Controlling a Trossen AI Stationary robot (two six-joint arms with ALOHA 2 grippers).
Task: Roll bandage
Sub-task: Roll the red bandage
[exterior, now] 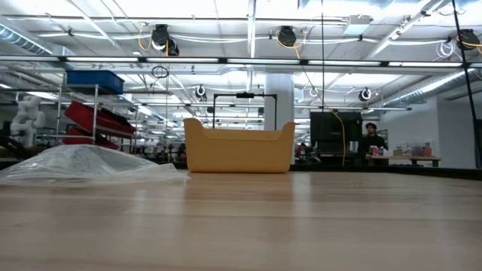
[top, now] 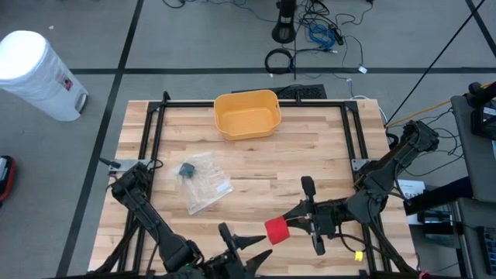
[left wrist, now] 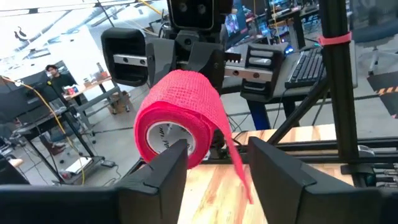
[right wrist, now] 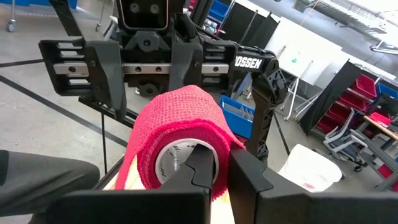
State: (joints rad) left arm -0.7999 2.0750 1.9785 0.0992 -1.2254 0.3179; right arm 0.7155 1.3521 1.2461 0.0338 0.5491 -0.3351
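Wooden bench (top: pixel 256 167) under both arms, open lab floor and shelving behind. Near edge first: I have the red bandage roll (top: pixel 277 229) up off the bench between the two grippers. Right gripper (right wrist: pixel 219 163) is clenched on the roll's wall, one finger inside the white core, one outside on the red wrap. Left gripper (left wrist: pixel 217 168) faces it from the other side, fingers parted and straddling the roll's lower edge; I see nothing pinched in them. A loose red tail (left wrist: pixel 235 163) hangs off the roll and drops between those fingers.

To do this step well, I judge: keep the right hold firm and steady so the core does not slip, bring the left fingers onto the tail close to the roll, not at its tip, then wrap with light tension so layers sit flush. Slack or a twisted tail would wind crooked.

Farther back on the bench: a clear plastic bag (top: pixel 203 183) with a small dark item, well apart from the roll. Beyond it the yellow bin (top: pixel 247 113) near the far edge.
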